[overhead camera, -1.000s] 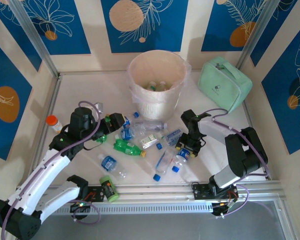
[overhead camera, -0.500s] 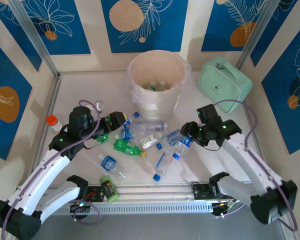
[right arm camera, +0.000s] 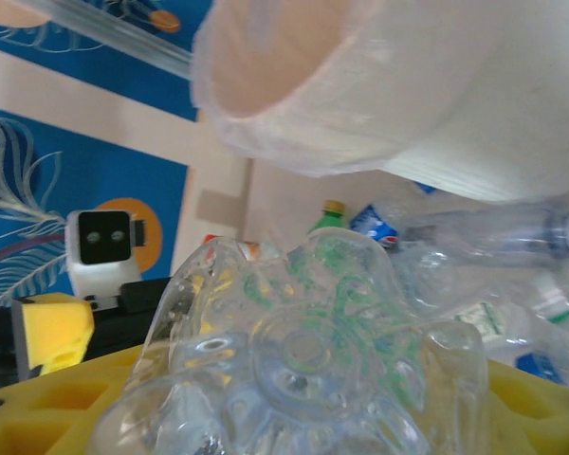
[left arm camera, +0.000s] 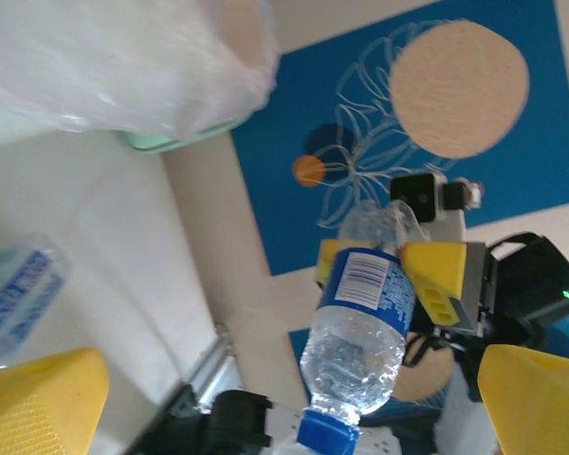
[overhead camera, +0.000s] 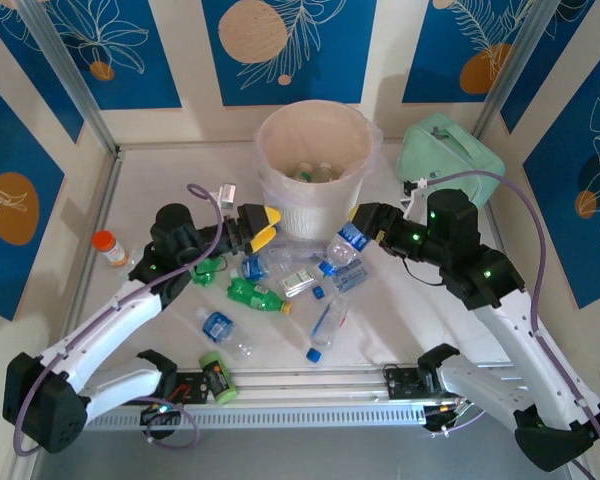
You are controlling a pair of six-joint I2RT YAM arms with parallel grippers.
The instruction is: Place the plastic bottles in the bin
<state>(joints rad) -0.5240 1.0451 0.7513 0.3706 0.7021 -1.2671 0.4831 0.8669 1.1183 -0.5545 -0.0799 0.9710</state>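
Top external view: task is part-done, est. well under half. At least two plastic bottles [overhead camera: 312, 173] lie inside the bin [overhead camera: 280, 125], which stands at the far centre of the table [overhead camera: 170, 170]. The exact count in the bin can't be read; its depth hides the rest.

Left to do:
- A scatter of loose bottles on the table in front of the bin, incl. a green bottle [overhead camera: 254, 294] and a clear blue-label bottle [overhead camera: 218, 325] nearer the arm bases.
- One held bottle [overhead camera: 344, 244], in transit and not yet over the rim.

Not task items, leave in place: orange-capped jar [overhead camera: 103, 243] at left, green can [overhead camera: 215, 376] at the near edge, mint-green case [overhead camera: 450, 165] right of the bin.

Right gripper [overhead camera: 364, 224]: jaws approx. half apart and clamped on the held bottle near its base end. The bottle hangs cap-down, tilted toward table centre, just beside the bin's right front wall and below rim level. The left wrist view confirms the yellow pads on either side of the bottle body [left arm camera: 358, 327], blue cap lowest. The right wrist view looks at the ribbed base [right arm camera: 299, 355] seated between the pads, with the bin wall [right arm camera: 436, 85] close ahead.

Left gripper [overhead camera: 263, 226]: jaws fully apart and holding nothing, near the bin's left front wall, above the scatter.

Judgement: the next step needs a lift over the rim before release.
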